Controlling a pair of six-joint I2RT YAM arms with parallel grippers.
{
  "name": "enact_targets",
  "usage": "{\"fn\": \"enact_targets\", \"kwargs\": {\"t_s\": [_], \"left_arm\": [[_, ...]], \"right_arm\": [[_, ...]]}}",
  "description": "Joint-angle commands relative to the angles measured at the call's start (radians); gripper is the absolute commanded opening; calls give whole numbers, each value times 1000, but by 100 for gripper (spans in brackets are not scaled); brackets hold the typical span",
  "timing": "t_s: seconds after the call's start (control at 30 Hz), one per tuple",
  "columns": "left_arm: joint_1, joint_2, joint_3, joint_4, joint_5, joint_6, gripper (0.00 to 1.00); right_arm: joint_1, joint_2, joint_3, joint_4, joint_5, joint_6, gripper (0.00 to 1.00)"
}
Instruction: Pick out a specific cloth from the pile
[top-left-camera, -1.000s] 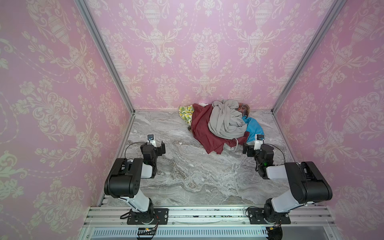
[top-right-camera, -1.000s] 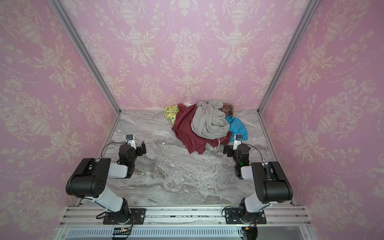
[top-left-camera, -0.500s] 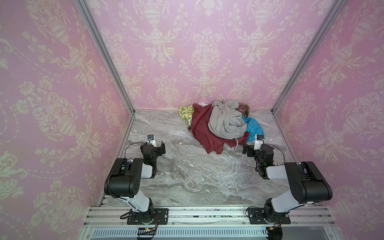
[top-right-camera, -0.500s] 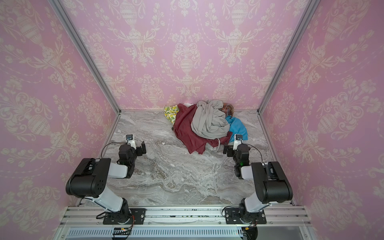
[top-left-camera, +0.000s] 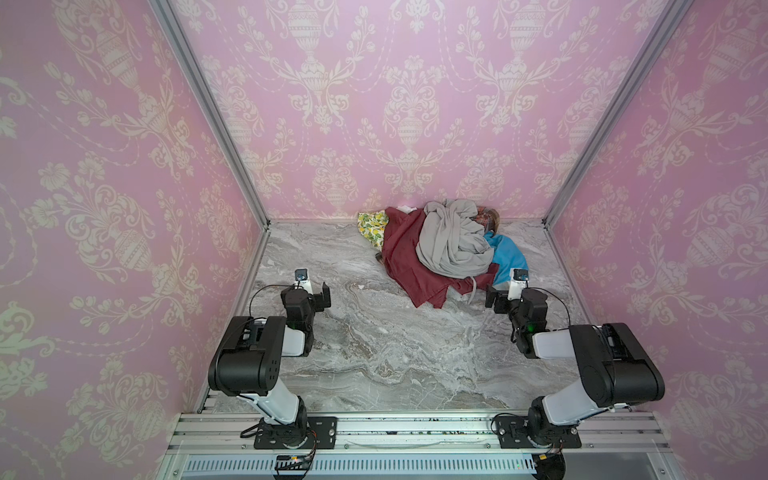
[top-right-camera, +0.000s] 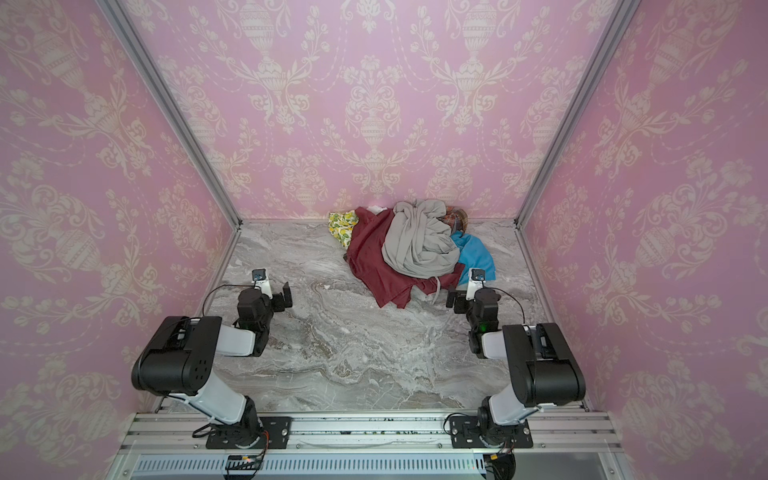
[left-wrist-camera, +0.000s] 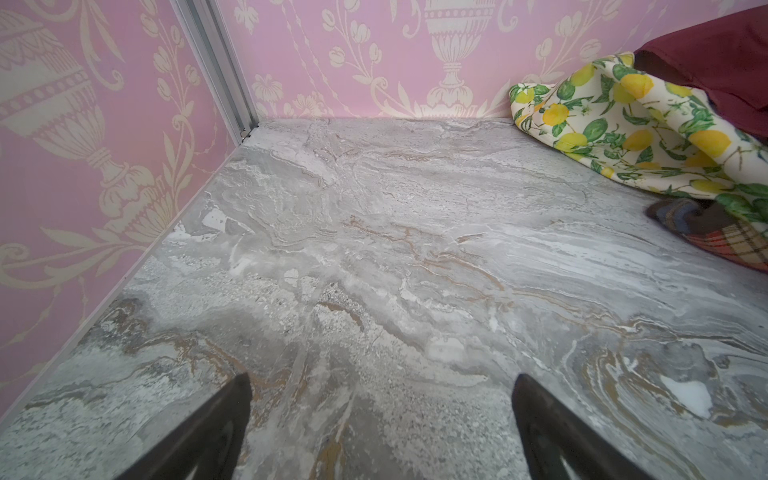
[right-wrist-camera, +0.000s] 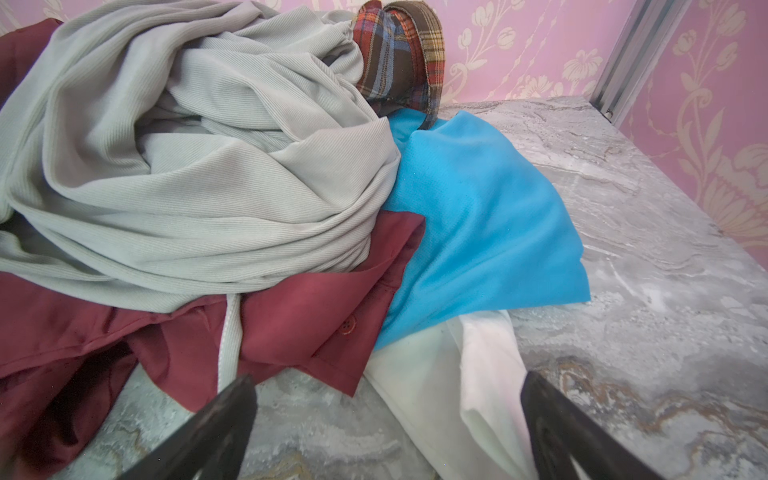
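Right end effector (right-wrist-camera: 386, 380) gapes over pink-walled marble table (right-wrist-camera: 648, 249)

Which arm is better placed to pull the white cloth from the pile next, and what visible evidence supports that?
Right. The right pincer stands open just before the white cloth, which pokes out under the blue cloth. The left pincer faces mostly table.

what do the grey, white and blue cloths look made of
Grey cloth: matte ribbed knit, probably jersey; fine parallel ribs show. White cloth: thin, smooth, likely woven; no visible texture, soft folds. Blue cloth: fine knit, possibly synthetic; faint pinhole texture, slight sheen.
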Motion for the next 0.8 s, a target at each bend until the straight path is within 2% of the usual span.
{"fn": "enact_targets", "kwargs": {"t_s": [0.0, 0.47, 0.77], "left_arm": [[11, 8, -10, 11, 9, -7, 99], [-5, 5, -13, 13, -22, 2, 99], [-7, -12, -25, 3, -6, 2, 99]], "right_arm": [[-1, -1, 14, 15, -5, -19, 100], [1, -2, 13, 16, -1, -20, 100], [48, -7, -40, 112, 80, -52, 100]]}}
